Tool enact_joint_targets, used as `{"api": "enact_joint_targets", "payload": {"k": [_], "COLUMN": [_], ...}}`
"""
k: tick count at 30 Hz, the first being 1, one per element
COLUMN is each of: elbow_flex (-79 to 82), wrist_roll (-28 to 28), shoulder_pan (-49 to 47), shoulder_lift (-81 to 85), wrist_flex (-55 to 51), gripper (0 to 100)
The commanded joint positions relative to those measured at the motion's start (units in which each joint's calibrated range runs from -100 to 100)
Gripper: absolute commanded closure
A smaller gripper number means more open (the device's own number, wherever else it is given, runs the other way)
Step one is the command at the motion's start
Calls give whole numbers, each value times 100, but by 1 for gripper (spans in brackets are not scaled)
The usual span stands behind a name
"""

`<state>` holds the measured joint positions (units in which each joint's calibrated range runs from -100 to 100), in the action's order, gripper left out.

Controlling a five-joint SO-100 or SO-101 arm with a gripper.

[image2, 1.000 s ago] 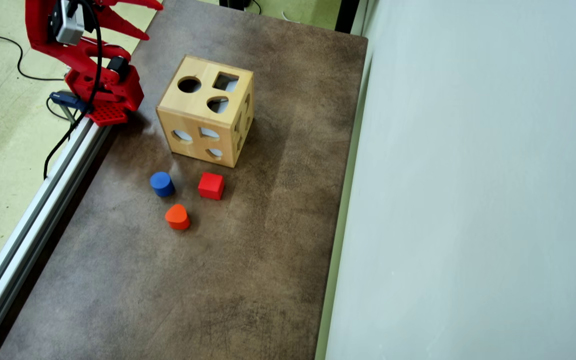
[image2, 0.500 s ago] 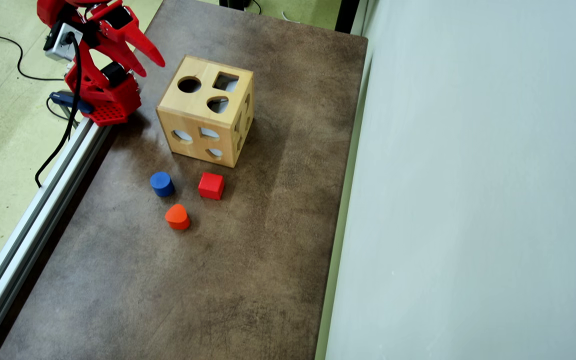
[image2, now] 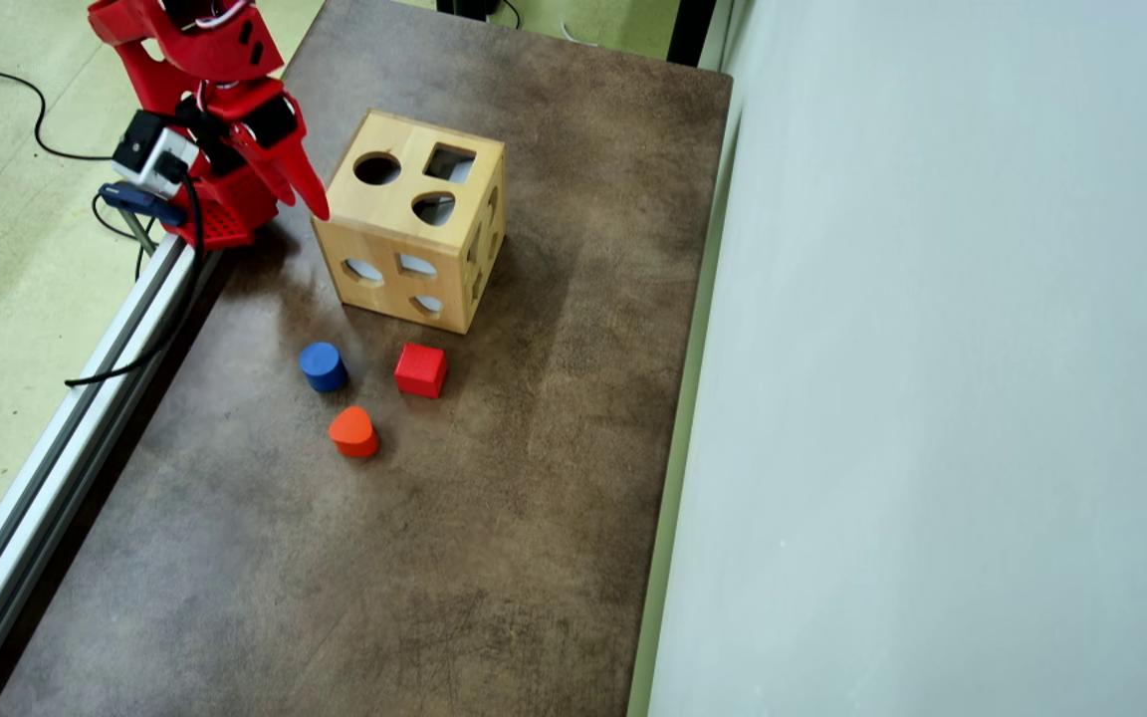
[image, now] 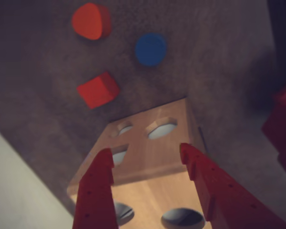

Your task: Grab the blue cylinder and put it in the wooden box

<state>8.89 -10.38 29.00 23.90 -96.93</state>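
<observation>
**Jaws spread above the box, blocks untouched**

A mottled brown tabletop [image2: 494,518] lies between a pale wall and a metal rail over greenish floor. The wooden box [image2: 412,221] is the landmark. The blue cylinder [image2: 322,365] stands upright just in front of it, axis apparently vertical, beside the red cube [image2: 420,369]. The gripper [image: 145,157], jaws spread and empty, hovers over the box's edge.

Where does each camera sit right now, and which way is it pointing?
Wrist view: rides on the arm, looking past the open gripper over the wooden box to the blue cylinder.
Overhead view: fixed above, looking down on the table; arm and gripper at upper left.
Shared: box, cylinder, red cube, orange block.
</observation>
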Motion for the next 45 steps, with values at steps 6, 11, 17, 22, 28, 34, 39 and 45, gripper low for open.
{"api": "enact_joint_targets", "payload": {"k": [6, 11, 17, 22, 28, 34, 39, 45], "elbow_flex": [-102, -111, -111, -111, -111, -111, -111, -111], "wrist_roll": [-777, -904, -1397, -1744, -2027, -2144, -2149, -2154], "shoulder_pan": [830, 882, 889, 889, 882, 882, 867, 815], "shoulder_lift": [-1282, -1791, -2250, -2700, -3294, -3634, -3846, -4211], "wrist_flex": [-49, 200, 747, 747, 763, 1390, 1631, 1647], "gripper": [77, 77, 77, 77, 77, 77, 77, 77]}}
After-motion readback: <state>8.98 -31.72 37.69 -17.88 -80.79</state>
